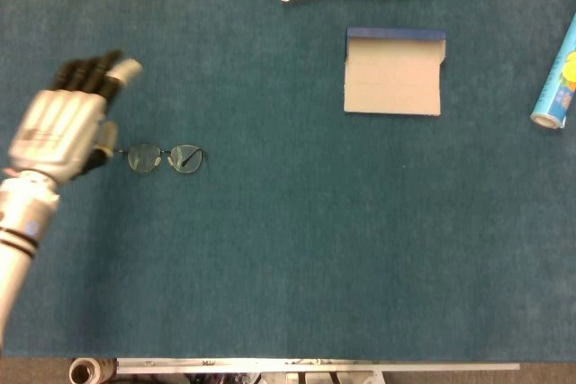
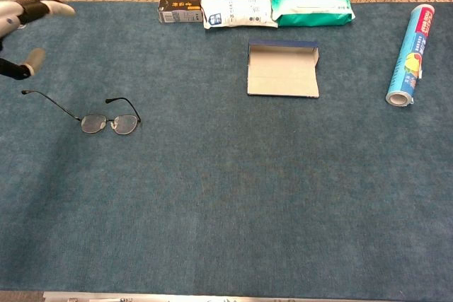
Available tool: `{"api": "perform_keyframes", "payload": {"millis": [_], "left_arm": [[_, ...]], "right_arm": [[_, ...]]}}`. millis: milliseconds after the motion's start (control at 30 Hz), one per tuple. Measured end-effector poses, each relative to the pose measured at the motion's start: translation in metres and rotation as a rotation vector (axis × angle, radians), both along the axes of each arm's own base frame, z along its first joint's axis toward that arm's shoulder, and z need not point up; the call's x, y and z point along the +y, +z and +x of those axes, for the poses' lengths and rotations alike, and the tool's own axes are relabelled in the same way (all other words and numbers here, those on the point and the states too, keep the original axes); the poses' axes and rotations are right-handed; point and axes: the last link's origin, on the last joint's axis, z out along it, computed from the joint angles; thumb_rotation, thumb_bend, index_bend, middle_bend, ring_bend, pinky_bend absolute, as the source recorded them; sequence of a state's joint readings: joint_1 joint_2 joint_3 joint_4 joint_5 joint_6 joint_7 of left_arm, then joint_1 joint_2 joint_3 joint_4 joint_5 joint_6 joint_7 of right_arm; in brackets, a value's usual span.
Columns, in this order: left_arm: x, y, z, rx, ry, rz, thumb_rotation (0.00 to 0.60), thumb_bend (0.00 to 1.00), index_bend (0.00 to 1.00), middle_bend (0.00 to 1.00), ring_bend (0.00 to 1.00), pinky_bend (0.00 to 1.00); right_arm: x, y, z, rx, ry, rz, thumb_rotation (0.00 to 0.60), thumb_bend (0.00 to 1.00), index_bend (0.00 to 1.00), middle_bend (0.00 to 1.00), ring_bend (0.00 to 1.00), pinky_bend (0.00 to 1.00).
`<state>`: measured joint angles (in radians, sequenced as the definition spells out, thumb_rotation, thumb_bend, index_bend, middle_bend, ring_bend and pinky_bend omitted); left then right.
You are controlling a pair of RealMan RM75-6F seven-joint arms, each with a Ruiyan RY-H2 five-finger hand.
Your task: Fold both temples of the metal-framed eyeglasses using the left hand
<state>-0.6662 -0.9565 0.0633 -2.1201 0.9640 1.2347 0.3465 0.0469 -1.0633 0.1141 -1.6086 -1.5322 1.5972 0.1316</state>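
Observation:
The metal-framed eyeglasses (image 1: 166, 157) (image 2: 110, 124) lie on the blue cloth at the left, lenses toward the front. In the chest view one temple sticks out long to the left and back, and the other angles across behind the right lens. My left hand (image 1: 61, 123) (image 2: 20, 13) hovers above the cloth to the left of the glasses, fingers spread and holding nothing. It does not touch the frame. My right hand shows in neither view.
An open cardboard box (image 1: 393, 78) (image 2: 283, 70) lies at centre back. A blue roll (image 1: 558, 78) (image 2: 407, 51) sits at the right edge. A small dark carton (image 2: 179, 10), a white pack (image 2: 237, 10) and a green pack (image 2: 313, 6) line the back edge.

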Motion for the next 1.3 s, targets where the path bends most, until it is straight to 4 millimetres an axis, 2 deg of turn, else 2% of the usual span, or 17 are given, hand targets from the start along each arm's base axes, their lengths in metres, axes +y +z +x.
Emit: {"api": "perform_keyframes", "payload": {"millis": [133, 400, 633, 833, 1033, 1300], "left_arm": [[-0.011, 0.020, -0.014, 0.034, 0.047, 0.076, 0.600, 0.45, 0.00, 0.00, 0.00, 0.01], [-0.021, 0.032, -0.043, 0.051, 0.081, 0.136, 0.600, 0.37, 0.00, 0.00, 0.00, 0.02], [-0.022, 0.025, -0.068, 0.052, 0.056, 0.193, 0.600, 0.27, 0.00, 0.00, 0.00, 0.02], [-0.019, 0.015, -0.089, 0.004, 0.094, 0.205, 0.600, 0.26, 0.00, 0.00, 0.00, 0.02], [-0.008, 0.000, -0.099, -0.088, 0.131, 0.197, 0.600, 0.26, 0.00, 0.00, 0.00, 0.02], [0.007, -0.023, -0.096, -0.145, 0.094, 0.192, 0.600, 0.26, 0.00, 0.00, 0.00, 0.02]], "right_arm": [[0.001, 0.001, 0.001, -0.001, 0.005, -0.005, 0.600, 0.16, 0.61, 0.55, 0.47, 0.52], [0.003, 0.003, 0.003, -0.009, 0.012, -0.009, 0.600, 0.16, 0.61, 0.55, 0.47, 0.52], [0.003, 0.003, 0.002, -0.009, 0.009, -0.009, 0.600, 0.16, 0.61, 0.55, 0.47, 0.52], [0.002, 0.004, 0.001, -0.008, 0.004, -0.009, 0.600, 0.16, 0.61, 0.55, 0.47, 0.52], [0.001, 0.004, 0.001, -0.007, -0.001, -0.009, 0.600, 0.16, 0.61, 0.55, 0.47, 0.52], [0.001, 0.005, 0.000, -0.011, -0.001, -0.011, 0.600, 0.16, 0.61, 0.55, 0.47, 0.52]]}}
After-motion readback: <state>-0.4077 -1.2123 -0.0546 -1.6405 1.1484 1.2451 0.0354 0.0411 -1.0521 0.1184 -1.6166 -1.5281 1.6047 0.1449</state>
